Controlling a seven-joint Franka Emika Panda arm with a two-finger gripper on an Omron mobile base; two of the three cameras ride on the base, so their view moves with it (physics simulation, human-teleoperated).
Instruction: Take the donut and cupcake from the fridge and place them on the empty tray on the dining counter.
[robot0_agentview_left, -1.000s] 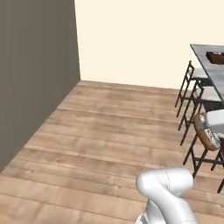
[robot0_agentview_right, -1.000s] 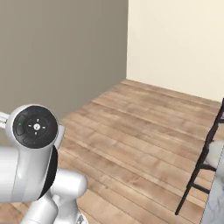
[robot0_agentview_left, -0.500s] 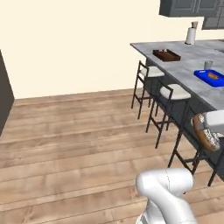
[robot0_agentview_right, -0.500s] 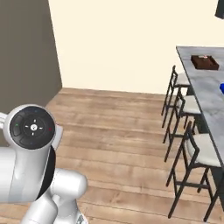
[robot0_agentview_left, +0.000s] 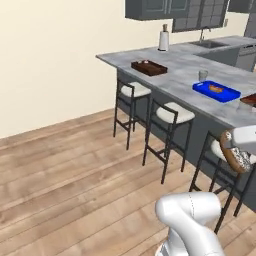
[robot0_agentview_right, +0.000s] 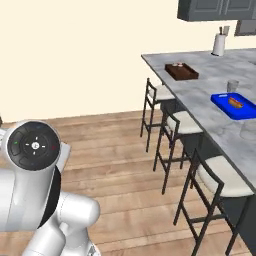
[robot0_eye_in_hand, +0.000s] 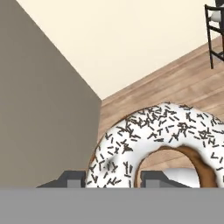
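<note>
Gripping the donut (robot0_eye_in_hand: 157, 144): end effector (robot0_eye_in_hand: 111, 179).

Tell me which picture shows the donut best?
The hand view shows the donut best: it sits big and close between the gripper fingers, with white icing and dark sprinkles plain to see. In the left base view it shows small at the right edge, partly cut off, near a stool.

We count one donut (robot0_eye_in_hand: 157, 140), white-iced with dark sprinkles, and one dining counter (robot0_agentview_left: 175, 67) carrying three trays: a brown tray (robot0_agentview_left: 149, 67) far along it, a blue tray (robot0_agentview_left: 216, 91) nearer, and another brown tray partly in view. Three stools (robot0_agentview_right: 182, 122) line its left side, and one paper-towel roll (robot0_agentview_left: 163, 40) stands at the far end.
</note>
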